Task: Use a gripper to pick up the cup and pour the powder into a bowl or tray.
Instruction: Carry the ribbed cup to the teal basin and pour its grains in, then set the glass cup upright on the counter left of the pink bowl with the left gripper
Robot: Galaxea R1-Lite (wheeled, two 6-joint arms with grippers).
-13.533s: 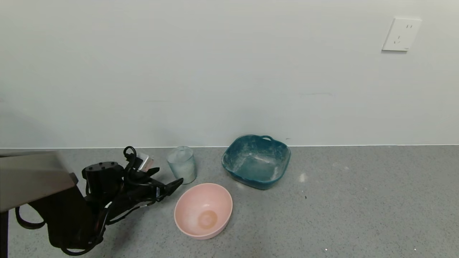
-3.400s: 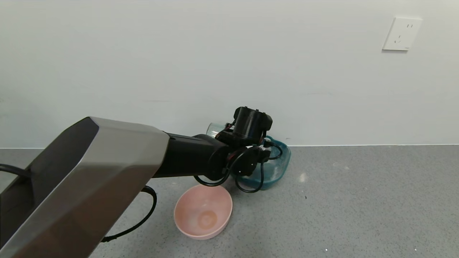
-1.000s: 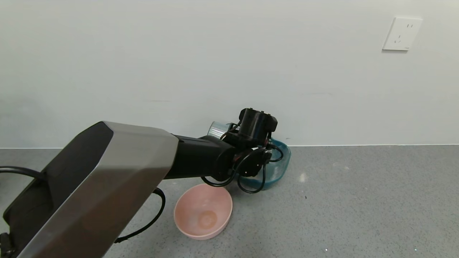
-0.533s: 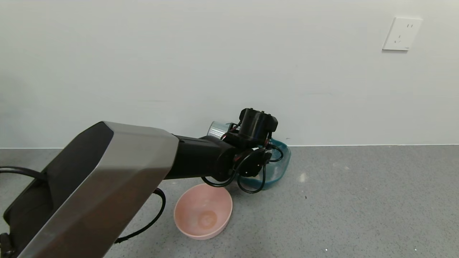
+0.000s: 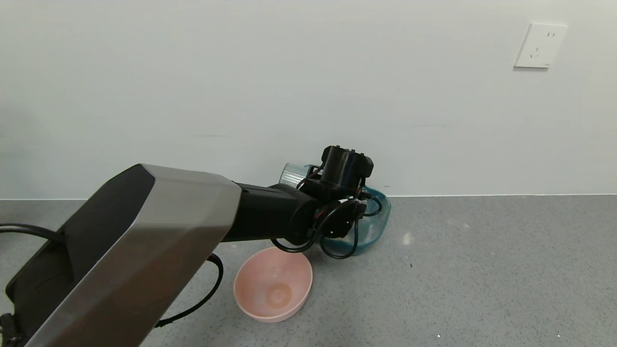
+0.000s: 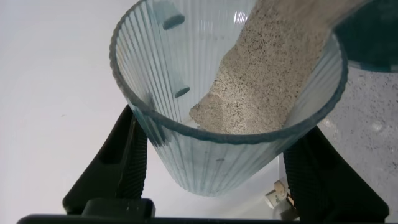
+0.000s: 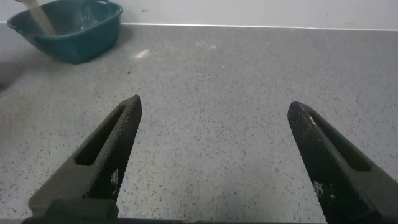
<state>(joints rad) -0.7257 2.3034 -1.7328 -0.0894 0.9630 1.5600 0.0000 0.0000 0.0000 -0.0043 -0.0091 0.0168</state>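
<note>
The small clear ribbed cup (image 6: 227, 102), pale blue-grey in colour, was held tipped over above the deep teal-blue rounded-square dish (image 5: 378, 219), and the fine beige powder (image 6: 267, 74) was sliding along its inside wall toward the rim. In the right wrist view a thin stream of powder (image 7: 38, 17) fell into the dish (image 7: 74, 31). The left gripper (image 6: 211, 162), a black claw on a thick black-and-grey arm, had its jaws closed on the two sides of the cup, near the rim. In the head view only the bottom of the cup (image 5: 291, 176) showed behind the black motor of the left gripper (image 5: 340, 193), above the dish's side that is away from the wall socket (image 5: 539, 46).

I think two things could go wrong from here. The ribbed wall is smooth and dusty, so the cup could slip or turn in the jaws if the tilt grew quickly. Also the powder could leave in one lump and land outside the dish on the grey speckled tabletop (image 5: 482, 270), or in the round pink bowl (image 5: 273, 284) that stood just beside the dish.

The arm hid most of the dish in the head view, so I could not tell how much powder was already inside. The cup's rim was cut off in the left wrist view.

The right gripper (image 7: 214, 155) hung over bare tabletop well apart from the dish, jaws wide open and holding nothing.
</note>
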